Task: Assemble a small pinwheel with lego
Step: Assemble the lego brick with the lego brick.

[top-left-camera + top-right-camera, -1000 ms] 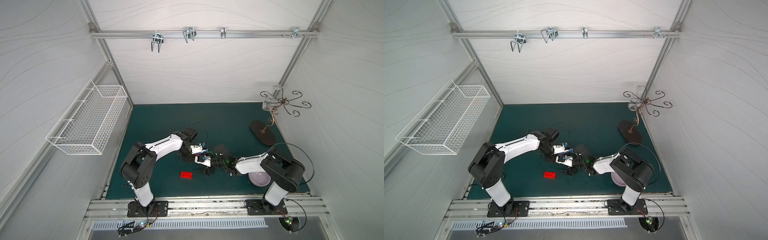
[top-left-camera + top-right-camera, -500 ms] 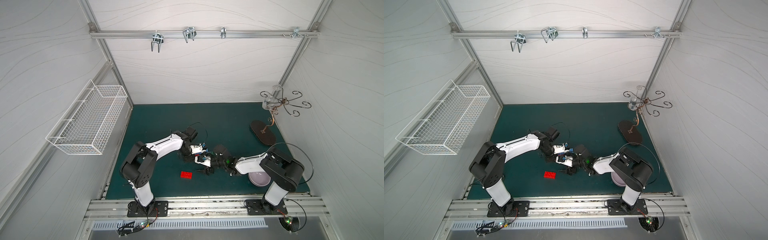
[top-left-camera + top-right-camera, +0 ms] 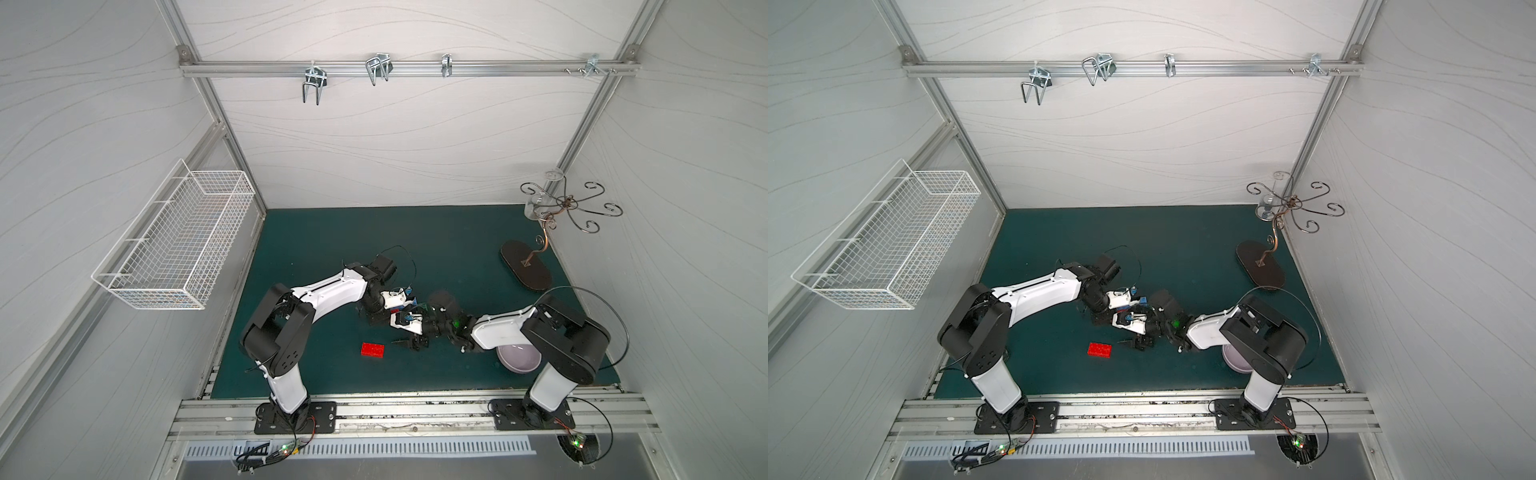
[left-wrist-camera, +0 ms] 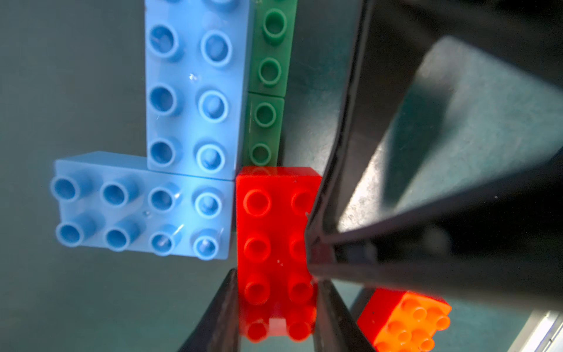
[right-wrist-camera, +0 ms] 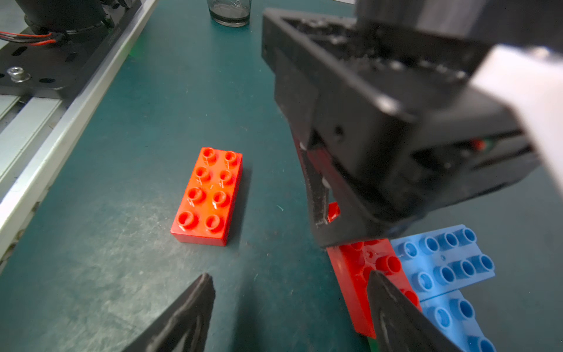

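Note:
The lego build lies flat on the green mat: two blue bricks (image 4: 195, 91) in an L, two green bricks (image 4: 268, 76) in a row beside them, and a red brick (image 4: 274, 237) at the corner. My left gripper (image 4: 275, 292) is shut on that red brick's end, one finger on each long side. My right gripper (image 5: 289, 292) is open; one of its fingers (image 5: 393, 307) lies over the same red brick (image 5: 359, 268) and the other hangs over bare mat. A loose red brick (image 3: 372, 349) lies studs up nearer the front rail. The finished pinwheel does not show.
A lilac bowl (image 3: 517, 357) sits under the right arm's elbow. A dark-based hook stand (image 3: 525, 270) is at the back right, and a wire basket (image 3: 178, 245) hangs on the left wall. A glass (image 5: 230, 12) stands beyond the loose brick.

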Controlling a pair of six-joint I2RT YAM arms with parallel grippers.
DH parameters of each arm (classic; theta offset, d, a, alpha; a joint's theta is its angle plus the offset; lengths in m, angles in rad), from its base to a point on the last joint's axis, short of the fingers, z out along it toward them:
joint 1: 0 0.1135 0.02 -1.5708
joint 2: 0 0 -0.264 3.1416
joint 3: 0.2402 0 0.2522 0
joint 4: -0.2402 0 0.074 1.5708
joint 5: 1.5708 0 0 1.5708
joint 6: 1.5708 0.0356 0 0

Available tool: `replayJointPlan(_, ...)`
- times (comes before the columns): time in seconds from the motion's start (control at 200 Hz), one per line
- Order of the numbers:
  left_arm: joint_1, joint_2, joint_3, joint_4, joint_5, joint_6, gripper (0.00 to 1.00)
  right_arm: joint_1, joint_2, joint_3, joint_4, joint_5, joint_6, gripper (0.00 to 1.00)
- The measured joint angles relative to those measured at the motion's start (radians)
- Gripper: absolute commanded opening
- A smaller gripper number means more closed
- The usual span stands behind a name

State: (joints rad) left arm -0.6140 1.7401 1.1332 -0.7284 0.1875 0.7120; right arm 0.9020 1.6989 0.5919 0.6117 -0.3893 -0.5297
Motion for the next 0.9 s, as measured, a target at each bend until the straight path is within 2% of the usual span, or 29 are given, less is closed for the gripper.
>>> replayJointPlan(0.375, 0.027, 0.012, -0.002, -0.007, 0.022, -0.004, 0.09, 0.0, 0.032, 0.035, -0.016, 0.001, 0.002, 0.8)
replayJointPlan(0.52, 0.007, 0.037, 0.018, -0.011, 0.015, -0.075, 0.09, -0.005, 0.033, 0.035, -0.015, 0.017, -0.004, 0.8)
replayJointPlan(0.665, -0.014, 0.001, -0.04, 0.067, -0.006, -0.17, 0.1, -0.011, 0.033, 0.037, -0.026, 0.021, -0.036, 0.79)
replayJointPlan(0.895, -0.019, 0.005, -0.035, 0.064, -0.013, -0.183, 0.12, -0.017, 0.043, 0.043, -0.036, 0.017, -0.066, 0.78)
